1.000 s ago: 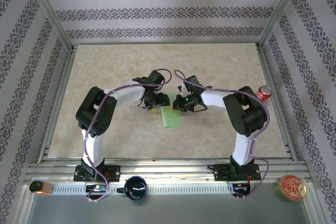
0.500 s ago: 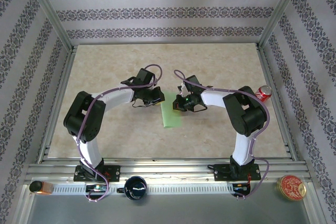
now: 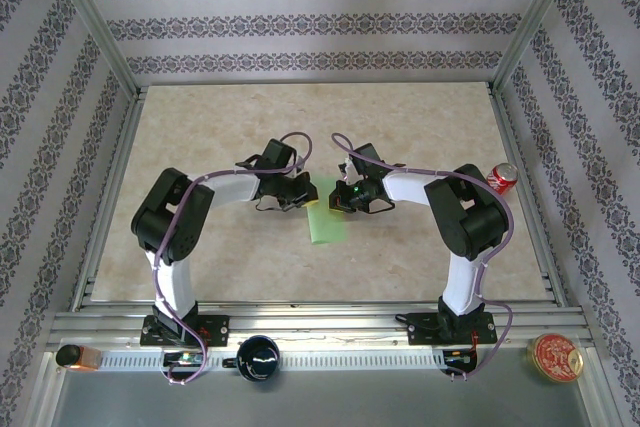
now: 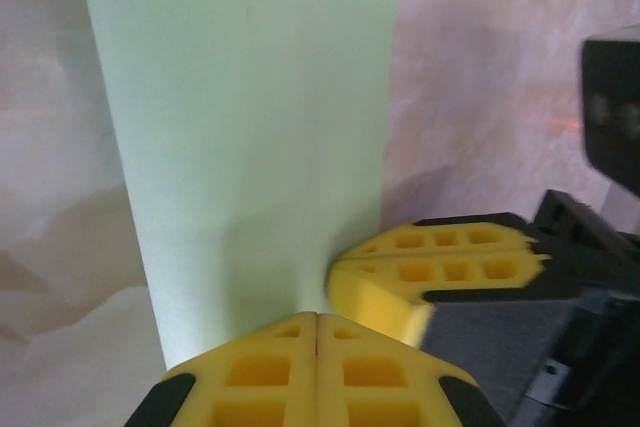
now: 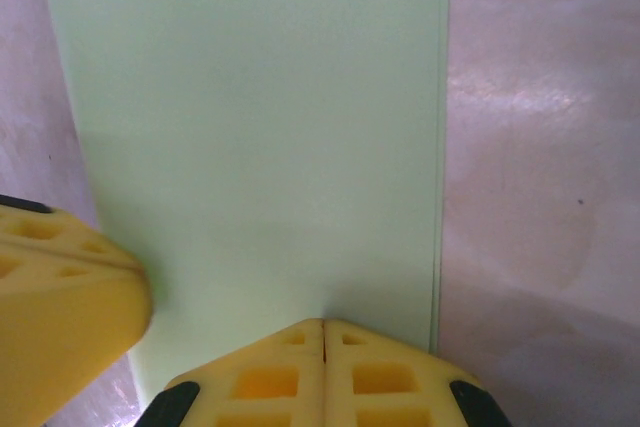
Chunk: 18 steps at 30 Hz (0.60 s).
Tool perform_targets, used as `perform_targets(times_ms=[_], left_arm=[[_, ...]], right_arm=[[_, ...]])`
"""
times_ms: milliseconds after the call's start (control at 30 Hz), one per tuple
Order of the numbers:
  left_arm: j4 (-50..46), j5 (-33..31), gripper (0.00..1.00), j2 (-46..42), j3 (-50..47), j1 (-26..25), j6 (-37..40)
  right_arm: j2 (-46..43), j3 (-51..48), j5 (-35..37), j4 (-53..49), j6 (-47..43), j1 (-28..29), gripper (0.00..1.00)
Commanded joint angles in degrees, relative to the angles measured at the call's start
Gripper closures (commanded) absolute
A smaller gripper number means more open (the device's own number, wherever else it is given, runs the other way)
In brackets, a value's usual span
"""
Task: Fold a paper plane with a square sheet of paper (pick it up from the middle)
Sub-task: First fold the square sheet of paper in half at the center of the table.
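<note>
The square sheet of paper (image 3: 326, 223) lies on the table as a narrow light-green rectangle, long side running toward me. Both grippers sit about midway along it. My left gripper (image 3: 306, 197) is shut, its yellow tips (image 4: 317, 315) at the sheet (image 4: 250, 127) about midway along its length. My right gripper (image 3: 338, 203) is also shut, and its tips (image 5: 323, 322) rest on the sheet (image 5: 260, 117) close to its right edge. I see no paper between either pair of pads. The right gripper's fingers (image 4: 440, 267) appear beside my left tips. No paper plane shape is visible.
A red can (image 3: 502, 177) stands at the table's right edge, near the right arm's elbow. On the front rail are a black mug (image 3: 259, 357), a round tin (image 3: 555, 357) and a small orange object (image 3: 75, 356). Metal frame posts border the table.
The left gripper has gone from open to shut about midway along the paper, and the left arm's elbow has shifted left. The right arm and the paper have stayed put.
</note>
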Motion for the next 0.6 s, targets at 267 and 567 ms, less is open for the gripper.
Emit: perform_targets(times_ms=[267,567], left_arm=[[-3.23,-7.01,1.00,2.25,-6.46,-0.09,5.68],[-0.27,-0.34,1.00,-5.54,-5.17,-0.45,-1.00]], right_arm=[[2.56,-2.26,3.40,-4.82,0.43,-0.22,1.00],[1.71,-2.75,4.11,-4.47,1.30,-0.13,1.00]])
